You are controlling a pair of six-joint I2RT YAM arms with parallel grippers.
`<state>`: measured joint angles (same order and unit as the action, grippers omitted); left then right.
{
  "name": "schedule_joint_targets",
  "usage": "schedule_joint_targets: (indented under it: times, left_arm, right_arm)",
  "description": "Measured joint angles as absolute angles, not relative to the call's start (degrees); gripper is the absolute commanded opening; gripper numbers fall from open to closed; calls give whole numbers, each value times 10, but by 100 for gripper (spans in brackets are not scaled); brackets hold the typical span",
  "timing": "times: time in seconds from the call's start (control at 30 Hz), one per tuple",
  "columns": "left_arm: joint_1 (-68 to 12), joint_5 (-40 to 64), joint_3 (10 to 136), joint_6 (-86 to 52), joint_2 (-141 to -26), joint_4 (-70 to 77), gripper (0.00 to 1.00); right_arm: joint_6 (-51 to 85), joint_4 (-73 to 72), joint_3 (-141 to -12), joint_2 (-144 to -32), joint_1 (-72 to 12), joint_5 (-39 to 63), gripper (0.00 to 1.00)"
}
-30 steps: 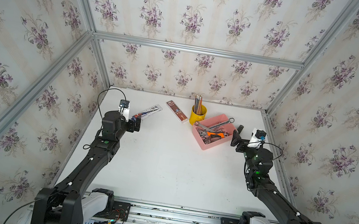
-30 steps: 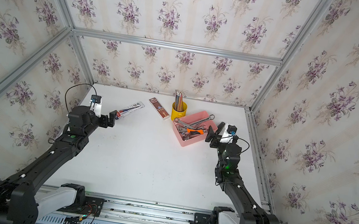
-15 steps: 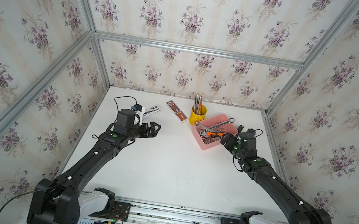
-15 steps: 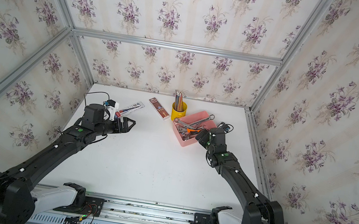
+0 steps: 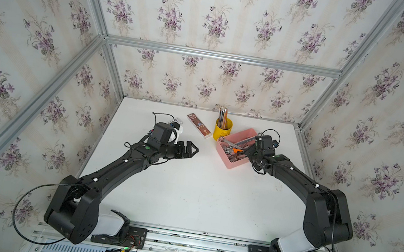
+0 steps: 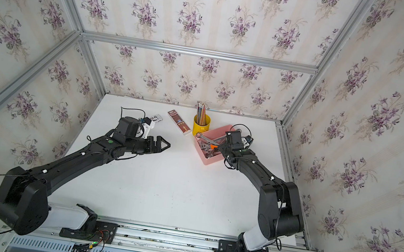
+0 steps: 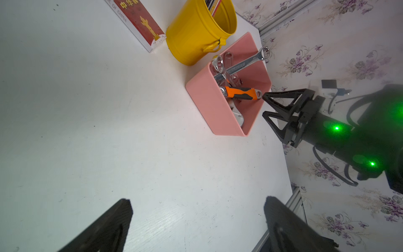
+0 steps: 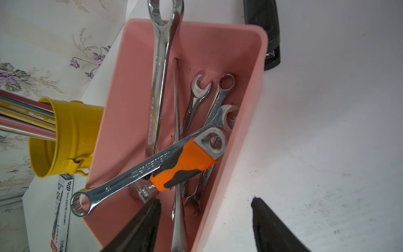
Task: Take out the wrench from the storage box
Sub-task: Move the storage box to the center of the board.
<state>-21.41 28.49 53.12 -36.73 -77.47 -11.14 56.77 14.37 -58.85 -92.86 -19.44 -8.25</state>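
The storage box (image 5: 223, 154) stands at the far right of the bench (image 5: 196, 200), just beside the yellow cup (image 5: 222, 132); several wrenches lie crossed inside it. The orange-handled wrench (image 8: 185, 161) seems to lie on top of the pile, its ring end near the long wall, so I judge it the easiest one to take. The right gripper (image 7: 264, 105) is at that wall with its jaws apart and nothing between them; in the right wrist view one finger (image 8: 146, 220) is over the inside of the box and the second over bare bench, so closing here would catch the pink wall, not a tool. It is better to move inward, bring both fingers across the orange grip, close firmly, then lift straight up; the long silver wrench (image 8: 160, 65) leans over the rim and may be dragged along. The left gripper (image 5: 194, 149) is wide open and empty, well apart from the box.
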Motion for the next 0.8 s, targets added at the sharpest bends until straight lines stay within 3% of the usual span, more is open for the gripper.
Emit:
schedule_joint_targets:
  times: [0.37, 0.8]
  left_arm:
    - [-224, 278, 550, -349, -787, -140, 99]
    - [-227, 291, 573, -325, -803, -162, 99]
  right_arm:
    - [594, 177, -625, -979, -196, -70, 30]
    - [613, 216, -654, -991, -198, -60, 15]
